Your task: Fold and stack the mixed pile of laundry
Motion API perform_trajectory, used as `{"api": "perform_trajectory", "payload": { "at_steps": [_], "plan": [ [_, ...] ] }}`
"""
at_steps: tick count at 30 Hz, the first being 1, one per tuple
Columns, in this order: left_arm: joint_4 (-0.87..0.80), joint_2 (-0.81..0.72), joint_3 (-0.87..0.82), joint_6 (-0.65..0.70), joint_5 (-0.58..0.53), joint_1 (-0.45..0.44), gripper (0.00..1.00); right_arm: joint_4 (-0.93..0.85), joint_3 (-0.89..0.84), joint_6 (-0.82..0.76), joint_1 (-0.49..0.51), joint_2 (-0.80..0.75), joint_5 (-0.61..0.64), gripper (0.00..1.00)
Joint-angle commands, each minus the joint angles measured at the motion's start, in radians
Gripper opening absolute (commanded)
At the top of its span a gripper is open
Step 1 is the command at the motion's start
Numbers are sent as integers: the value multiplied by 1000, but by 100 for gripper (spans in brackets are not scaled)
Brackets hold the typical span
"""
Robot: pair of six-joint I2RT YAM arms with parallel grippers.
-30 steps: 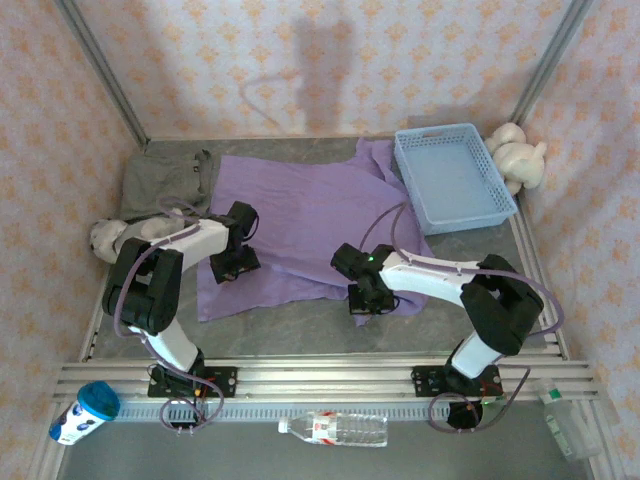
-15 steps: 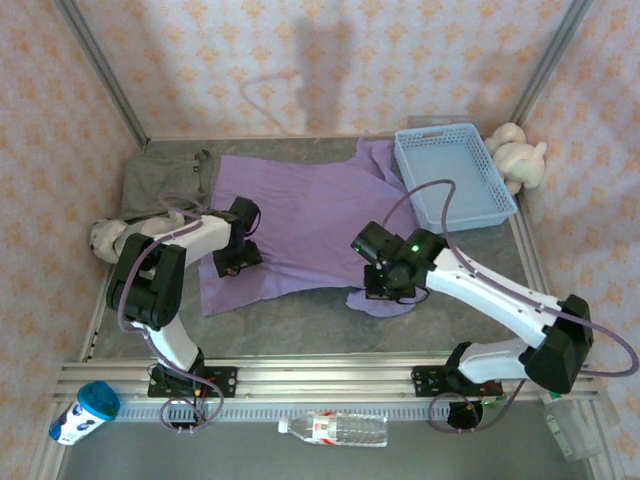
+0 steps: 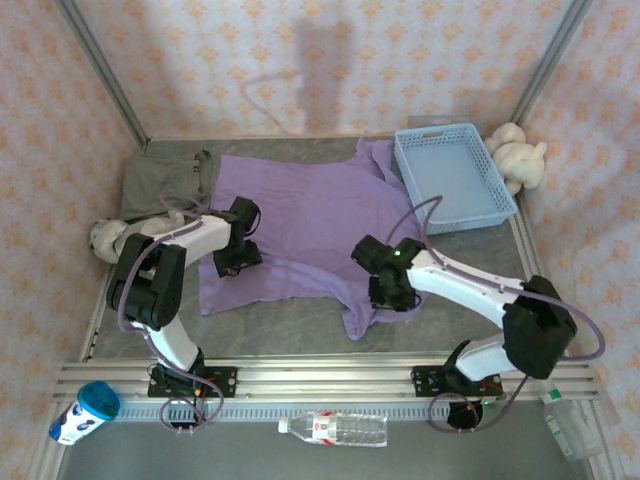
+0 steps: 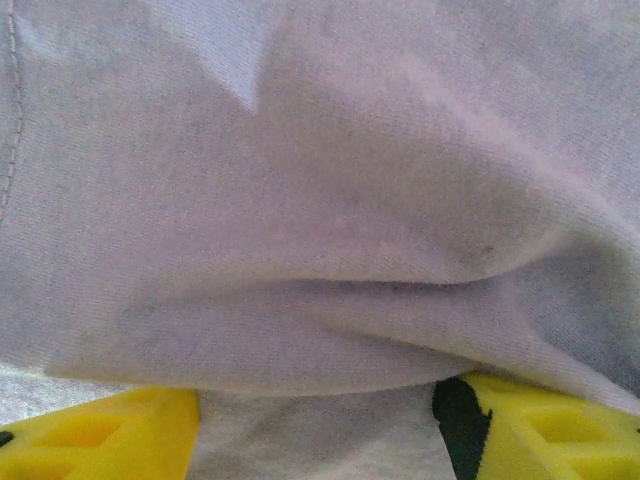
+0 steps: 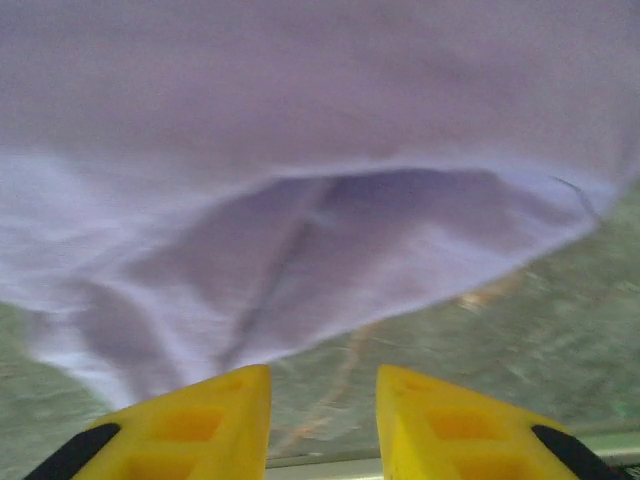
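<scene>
- The big lavender-purple cotton T-shirt lies spread over the grey table, with its near right corner hanging down in a loose flap.
- A smaller grey-olive cloth garment lies flat in the back left corner, just beside the shirt.
- The left gripper is down on the shirt's left edge, with its yellow fingers wide apart and bunched purple fabric between them.
- The right gripper is by that flap, fingers parted around nothing, with bare table showing in the gap.
- A light blue plastic mesh basket sits at the back right.
</scene>
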Motion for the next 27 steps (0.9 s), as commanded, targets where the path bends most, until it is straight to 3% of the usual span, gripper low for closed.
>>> {"api": "perform_trajectory", "payload": {
  "at_steps": [1,5,9,11,14,16,20,24,25,26,27],
  "plan": [
    [6,48,-35,21,-14,9,67,23,-73,88,-25,-45,25,30],
    [-3,37,-39,25,-20,10,67,114,-111,111,-26,21,-11,46],
    [-6,24,-44,25,-26,10,67,201,-130,120,-28,117,-8,49],
    [-9,22,-45,27,-32,10,67,211,-122,125,-29,166,13,43],
    [-11,19,-45,30,-35,9,67,103,-87,137,-29,154,103,14],
    [-10,19,-43,30,-38,10,67,4,-69,144,-32,75,164,1],
    [-8,32,-26,33,-46,10,67,-245,-10,206,-38,-174,274,0],
    [-14,24,-18,38,-59,10,67,-344,-11,251,-97,-357,233,0],
    [-12,19,-22,40,-63,10,67,-336,-26,248,-108,-370,220,4],
    [-13,16,-23,44,-66,10,67,-316,-46,235,-119,-365,207,17],
    [-16,12,-23,48,-67,10,67,-283,-71,211,-136,-338,179,36]
  ]
}}
